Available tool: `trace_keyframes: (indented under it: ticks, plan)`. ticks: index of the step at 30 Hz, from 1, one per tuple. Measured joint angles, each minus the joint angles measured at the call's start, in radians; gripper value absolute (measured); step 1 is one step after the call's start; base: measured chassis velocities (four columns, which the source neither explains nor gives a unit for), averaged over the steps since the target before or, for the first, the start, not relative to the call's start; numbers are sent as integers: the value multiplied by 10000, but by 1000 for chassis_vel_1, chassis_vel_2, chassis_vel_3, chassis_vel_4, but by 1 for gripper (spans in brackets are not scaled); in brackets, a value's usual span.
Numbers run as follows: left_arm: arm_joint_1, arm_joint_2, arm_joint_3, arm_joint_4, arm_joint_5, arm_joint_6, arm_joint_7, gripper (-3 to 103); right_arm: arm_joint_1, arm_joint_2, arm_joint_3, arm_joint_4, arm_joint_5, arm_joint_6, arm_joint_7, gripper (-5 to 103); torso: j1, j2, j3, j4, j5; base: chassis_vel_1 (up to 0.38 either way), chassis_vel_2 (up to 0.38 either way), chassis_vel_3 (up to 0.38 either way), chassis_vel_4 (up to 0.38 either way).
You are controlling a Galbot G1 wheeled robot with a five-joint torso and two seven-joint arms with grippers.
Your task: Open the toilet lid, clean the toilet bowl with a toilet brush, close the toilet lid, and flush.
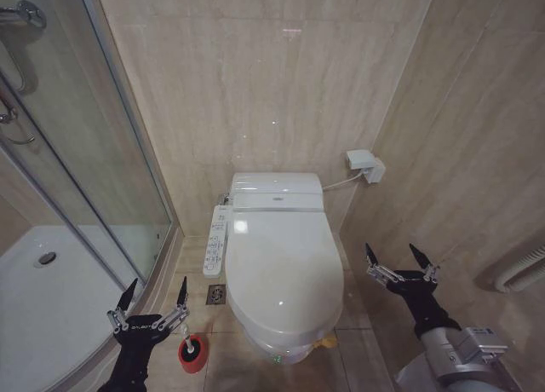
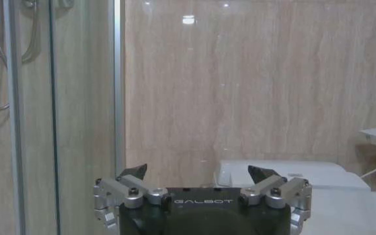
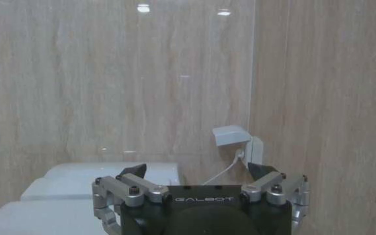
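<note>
Toilet lid (image 1: pixel 283 273), large, glossy white, elongated-oval plastic: shut flat over the white ceramic toilet bowl (image 1: pixel 294 351), in the middle of the head view against the beige marble-look back wall (image 1: pixel 255 85). Small yellow strap loop (image 1: pixel 324 344) at its front edge, toward the right arm's side. Narrow white button panel (image 1: pixel 215 240) fixed along the lid's left side. Small metal floor drain (image 1: pixel 216 295) on the tiles just below that panel.

Toilet brush (image 1: pixel 189 344), black round bristle head and thin white handle, standing in its small red round holder (image 1: pixel 192 358) on the floor, left of the bowl's front, beside the curved glass shower screen (image 1: pixel 85 179).

Left gripper (image 1: pixel 153 305), black with silver knuckles: fingers spread wide apart, holding nothing, touching nothing, hanging just above and slightly left of the brush. Same spread seen from the left wrist camera (image 2: pixel 201 177), pointed at the wall with the toilet's white tank cover (image 2: pixel 286 174) beyond.

Right gripper (image 1: pixel 400 260): likewise wide apart and empty, hovering to the right of the lid near the side wall, clear of the toilet. From its own wrist camera (image 3: pixel 201 175), tips aimed at the wall, with a white wall-mounted outlet box (image 3: pixel 235 137) and its cable ahead.
</note>
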Motion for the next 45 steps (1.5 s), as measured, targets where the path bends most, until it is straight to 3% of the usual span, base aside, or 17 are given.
trace_keyframes:
  ticks: [12,16,19,20,23,24,27,29,30,32,38,39,41,43,44,45]
  plan:
    - [0,0,0,0,0,0,0,100,1,-1,0,-1,1,0,0,100,0,0,0,0,0,0,0,0,0]
    - [-95,-4,-158,-52,-144,247,124,100,1,-1,0,-1,1,0,0,100,0,0,0,1,0,0,0,0,0]
    - [-456,-26,-753,-312,-691,1190,586,100,1,-1,0,-1,2,0,0,100,0,0,0,0,0,0,0,0,0]
    - [-456,-26,-753,-312,-691,1190,586,100,1,-1,0,-1,2,0,0,100,0,0,0,0,0,0,0,0,0]
    - [-879,-51,-1429,-557,-1325,2280,1123,100,1,-1,0,-1,4,0,0,100,0,0,0,-1,0,0,0,0,0]
    - [-879,-51,-1429,-557,-1325,2280,1123,100,1,-1,0,-1,4,0,0,100,0,0,0,-1,0,0,0,0,0]
    - [-1317,-80,-2150,-573,-1997,3439,1692,100,1,-1,1,-2,6,0,-1,100,0,0,0,0,0,0,0,0,0]
    - [-1423,-87,-2324,-573,-2155,3709,1823,100,1,-1,1,-1,7,0,-1,100,0,0,0,1,-1,0,0,0,0]
    - [-1623,-99,-2655,-577,-2463,4241,2083,100,1,-1,1,-2,7,0,-1,100,0,0,0,-1,-1,0,0,0,0]
    - [-1756,-106,-2860,-590,-2660,4580,2251,103,1,-1,0,-2,9,0,0,100,0,0,0,-1,-2,0,0,0,0]
    - [-1785,-111,-2905,-595,-2706,4653,2290,103,2,-1,1,-2,9,0,-1,100,0,0,0,0,-1,0,0,0,0]
    - [-1827,-94,-2932,-551,-2724,4637,2320,99,2,-1,1,-2,9,0,0,100,0,0,0,2,0,0,0,0,0]
    - [-2029,60,-2994,-100,-2741,4248,2404,99,2,-1,1,-2,9,0,-1,100,0,0,0,3,1,0,0,0,0]
    - [-2373,349,-3066,698,-2747,3475,2534,99,1,-1,1,-2,9,0,-1,100,0,0,0,-2,-2,0,0,0,0]
    - [-2373,349,-3066,698,-2747,3475,2534,99,1,-1,1,-2,9,0,-1,100,0,0,0,-2,-2,0,0,0,0]
    - [-2586,532,-3113,1209,-2748,2975,2613,99,1,-2,1,-2,10,0,-1,100,0,0,0,-2,-1,0,0,0,0]
